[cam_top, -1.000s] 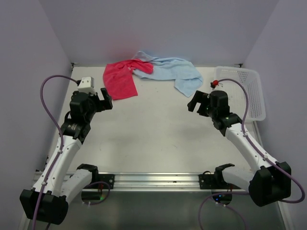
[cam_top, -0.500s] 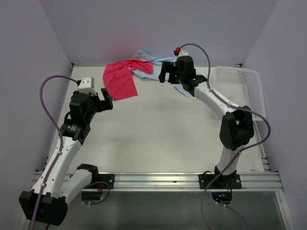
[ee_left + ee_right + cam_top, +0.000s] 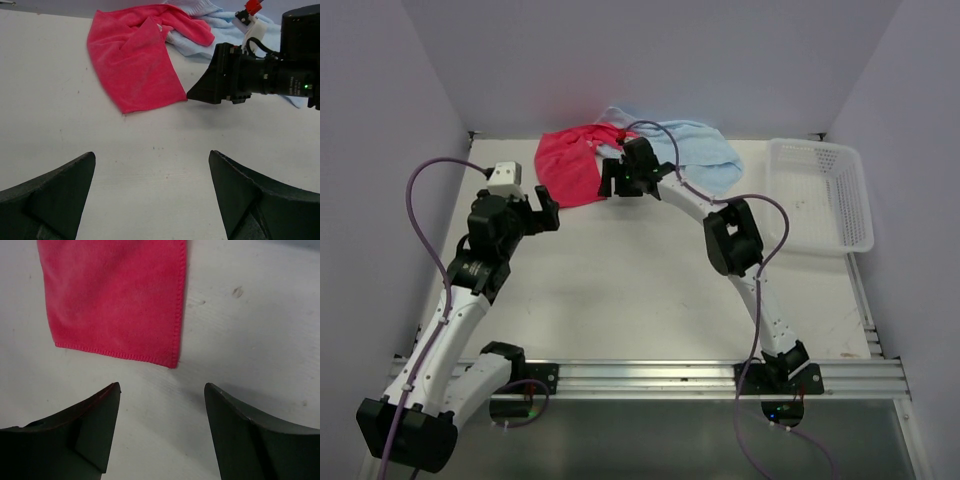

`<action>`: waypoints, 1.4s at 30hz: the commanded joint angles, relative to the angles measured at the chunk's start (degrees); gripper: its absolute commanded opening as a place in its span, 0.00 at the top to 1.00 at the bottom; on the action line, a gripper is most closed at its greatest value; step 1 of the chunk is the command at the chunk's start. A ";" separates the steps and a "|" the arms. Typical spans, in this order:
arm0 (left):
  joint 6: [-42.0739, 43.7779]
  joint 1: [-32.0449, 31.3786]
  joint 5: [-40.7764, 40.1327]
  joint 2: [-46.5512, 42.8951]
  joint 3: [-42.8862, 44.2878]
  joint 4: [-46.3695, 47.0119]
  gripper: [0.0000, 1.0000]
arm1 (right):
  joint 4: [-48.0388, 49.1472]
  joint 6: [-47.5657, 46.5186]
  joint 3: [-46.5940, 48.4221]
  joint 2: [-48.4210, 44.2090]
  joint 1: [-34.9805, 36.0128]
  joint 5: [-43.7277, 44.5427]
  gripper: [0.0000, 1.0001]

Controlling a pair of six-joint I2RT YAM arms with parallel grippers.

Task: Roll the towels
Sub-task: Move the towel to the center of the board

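Red-pink terry, the smaller towel (image 3: 115, 295) lies flat at its near end on the white table (image 3: 640, 290), while its far end is bunched and draped over an edge of the light blue towel (image 3: 700, 150), which spreads out to its right. The white basket (image 3: 855, 200) sits well apart beyond that, further right again. The right gripper (image 3: 162, 386) is stretched out to the red towel's near right corner with its fingers spread and nothing between them. In the right wrist view the stitched corner sits just ahead of the gap, slightly toward the right finger, with a strip of bare table showing between it and the fingertips. Whether the fingers touch the table cannot be told. The towel's long axis runs from that near hem away from the gripper toward the bunched far end, so a roll would likely begin at this hem and travel straight ahead. The left gripper (image 3: 151, 155) is also spread and empty, and it hangs well apart from the red towel on its near left side, facing it. The right arm is plainly the nearer one, so the next move, by my reading, is a short advance to bracket the corner before pinching.
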 commanded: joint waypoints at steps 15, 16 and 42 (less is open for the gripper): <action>0.56 -1.35 -0.81 -0.78 0.63 1.08 0.00 | 0.72 4.15 7.29 7.14 2.38 -0.13 0.37; 0.56 -1.35 -0.81 -0.78 0.81 0.99 0.00 | 0.55 4.24 8.00 8.01 2.47 -0.13 0.40; 1.79 -3.81 -3.71 -1.30 1.25 -0.24 0.00 | -1.47 7.15 10.91 9.35 3.26 1.98 1.00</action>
